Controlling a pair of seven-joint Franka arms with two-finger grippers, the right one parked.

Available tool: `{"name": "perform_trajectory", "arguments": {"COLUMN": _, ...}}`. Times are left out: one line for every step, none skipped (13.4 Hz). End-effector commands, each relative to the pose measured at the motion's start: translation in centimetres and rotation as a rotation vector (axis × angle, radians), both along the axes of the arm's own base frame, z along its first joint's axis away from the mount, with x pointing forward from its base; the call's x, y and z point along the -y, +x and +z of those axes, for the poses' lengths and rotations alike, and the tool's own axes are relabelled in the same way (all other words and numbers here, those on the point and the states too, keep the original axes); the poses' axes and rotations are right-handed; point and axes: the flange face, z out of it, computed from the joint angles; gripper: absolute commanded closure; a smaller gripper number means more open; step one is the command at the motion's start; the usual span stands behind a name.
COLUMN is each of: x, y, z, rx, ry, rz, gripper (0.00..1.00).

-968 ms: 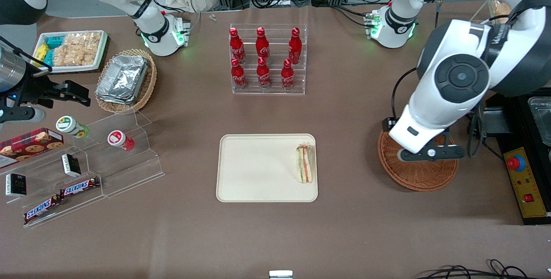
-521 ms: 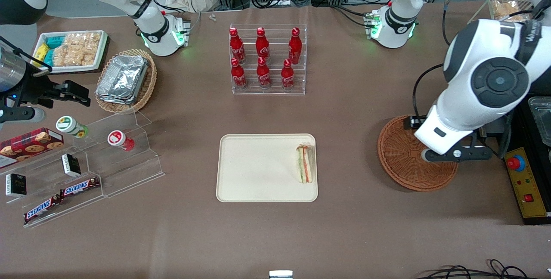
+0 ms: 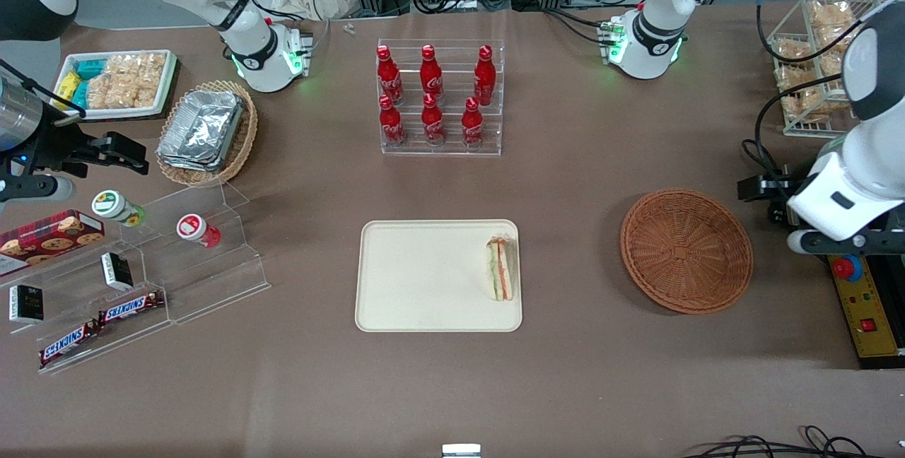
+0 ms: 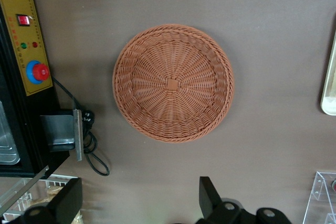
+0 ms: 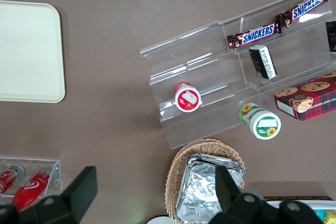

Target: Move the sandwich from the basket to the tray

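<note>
At the parked arm's end of the surface [image 3: 580,182] a white tray of snack packets [image 3: 113,80] sits near the edge. Beside it is a tan wicker basket of foil containers [image 3: 205,129]. A clear stepped stand [image 3: 212,281] with jars and chocolate bars lies nearer the front camera than both.

Toward the middle, a clear rack of red bottles [image 3: 438,97] stands well apart from the tray [image 3: 424,281], with a broad band of bare brown surface between them. The tray lies flat and square to the surface's edge, and another wide bare strip runs between it and the front camera.

The sandwich [image 3: 500,268] rests on the tray, close against the low rim at the short edge toward the working arm's end. Its striped filling faces up, and most of the tray floor around it is bare.

A gap of bare surface separates that rim from the basket [image 3: 686,249], which touches nothing. Its whole woven floor and rim show in the wrist view.

The claw [image 4: 137,192] hangs above the surface, off the basket's rim toward the working arm's end, over the edge of a black control box with a red button [image 3: 859,295]. Its fingers [image 4: 209,195] are spread wide and hold nothing.

A wire rack of bagged snacks [image 3: 813,62] stands farther from the front camera than the control box.
</note>
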Motion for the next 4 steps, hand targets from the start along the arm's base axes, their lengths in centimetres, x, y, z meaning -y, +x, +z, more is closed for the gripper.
{"name": "perform_trajectory", "arguments": {"x": -1.01, "y": -0.91, "z": -0.02, "rx": -0.02, "ry": -0.013, "rz": -0.009, "gripper": 0.0}}
{"name": "perform_trajectory", "arguments": {"x": -1.58, "y": -0.99, "z": 0.25, "rx": -0.016, "ry": -0.02, "rz": 0.0, "gripper": 0.0}}
{"name": "perform_trajectory", "arguments": {"x": -1.71, "y": -0.98, "z": 0.32, "rx": -0.016, "ry": -0.029, "rz": -0.007, "gripper": 0.0}}
{"name": "perform_trajectory", "arguments": {"x": -1.77, "y": -1.02, "z": 0.34, "rx": -0.017, "ry": -0.03, "rz": -0.009, "gripper": 0.0}}
